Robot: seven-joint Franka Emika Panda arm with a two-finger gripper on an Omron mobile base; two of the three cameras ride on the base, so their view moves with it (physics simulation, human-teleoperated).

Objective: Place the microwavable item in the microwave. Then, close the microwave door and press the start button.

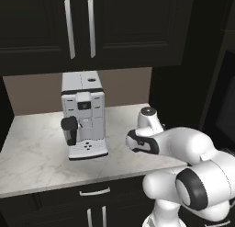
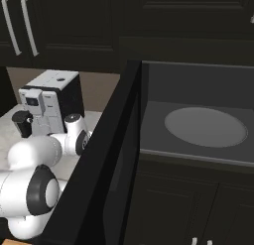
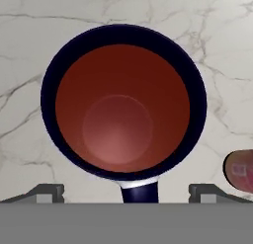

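We have the end effector spread wide, holding nothing, looking straight down into the mug on the marble worktop. Its fingertips straddle the handle side. Microwave door stands open, turntable bare.

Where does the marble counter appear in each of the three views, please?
Left base view: the marble counter spans the left and middle, under the white coffee machine.
Right base view: a small patch of counter at the left, between the coffee machine and the open microwave door.
Hand view: the counter is the background around the mug.
Shared landmark: the coffee machine, in both base views.
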